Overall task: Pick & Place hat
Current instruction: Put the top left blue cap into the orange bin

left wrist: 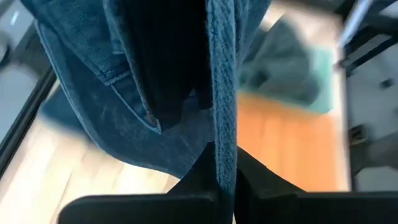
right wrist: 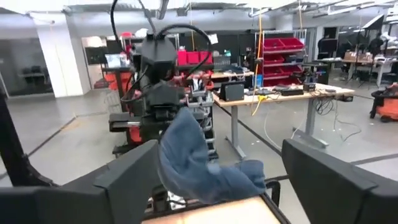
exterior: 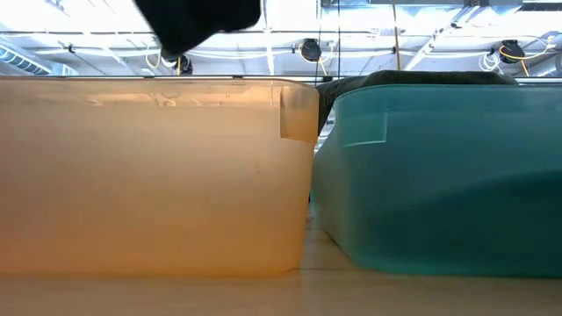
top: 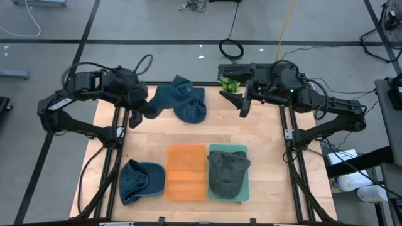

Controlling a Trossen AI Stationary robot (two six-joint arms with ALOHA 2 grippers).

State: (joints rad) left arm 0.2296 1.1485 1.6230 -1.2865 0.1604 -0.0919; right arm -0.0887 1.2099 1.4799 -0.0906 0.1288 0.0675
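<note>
**Blue hat pinched and lifted at the table's far edge**

Left gripper (top: 134, 117) pinching the rim of a blue hat (top: 182, 100), fingers (left wrist: 205, 180) pressed together on the fabric, hat draping away toward the right arm. Right gripper (top: 244, 103) hovering just beyond the hat, fingers spread, touching nothing. Farther out, lying near the front edge: a second blue hat (top: 139, 180), an orange tray (top: 186, 172), a green tray (top: 245, 191) holding a grey hat (top: 226, 171).
</note>
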